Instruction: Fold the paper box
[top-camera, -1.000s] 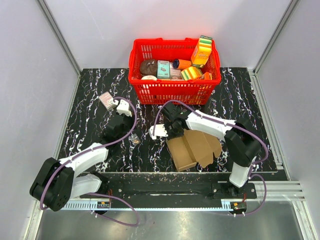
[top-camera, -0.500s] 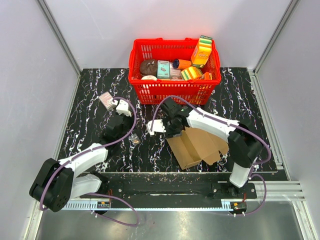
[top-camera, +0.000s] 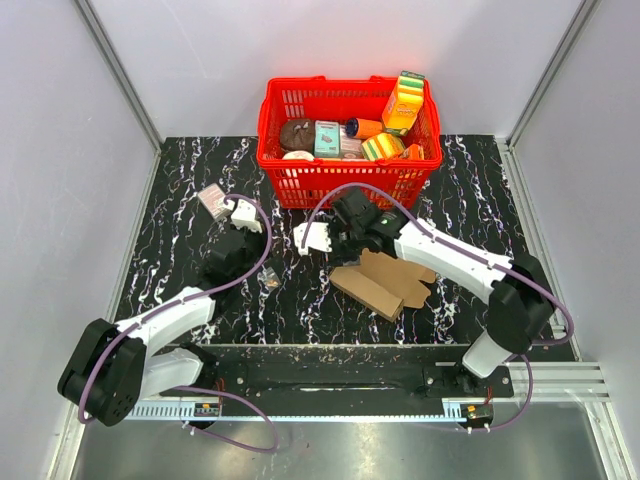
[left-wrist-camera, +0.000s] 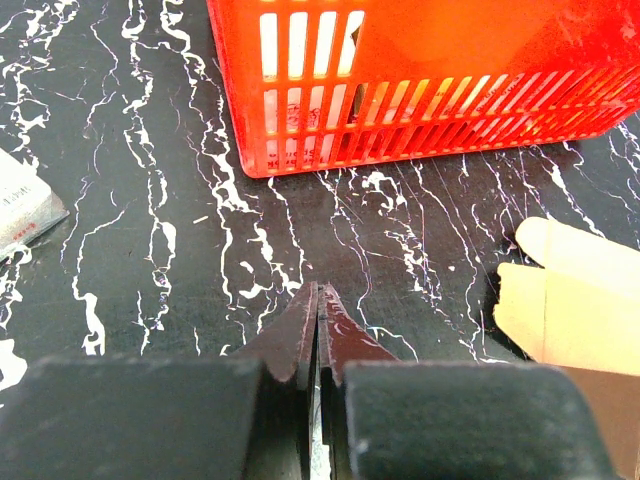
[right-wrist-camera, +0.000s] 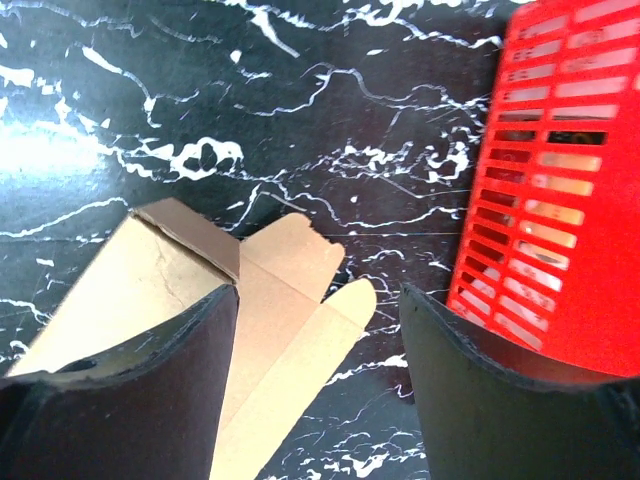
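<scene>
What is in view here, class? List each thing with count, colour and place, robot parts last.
marble-patterned table: one, black with white veins, under everything.
die-cut kraft cardboard paper box: one, brown, front, slightly right of centre.
slatted plastic basket: one, red, back centre.
printed packages: several, mixed colours, inside the basket.
small rectangular box: one, pinkish-grey, left of the basket.
small dark scrap: one, between the arms, too small to identify.
left arm: one, white and black, front left, jaws shut.
right arm: one, white and black, front right, jaws open.
</scene>
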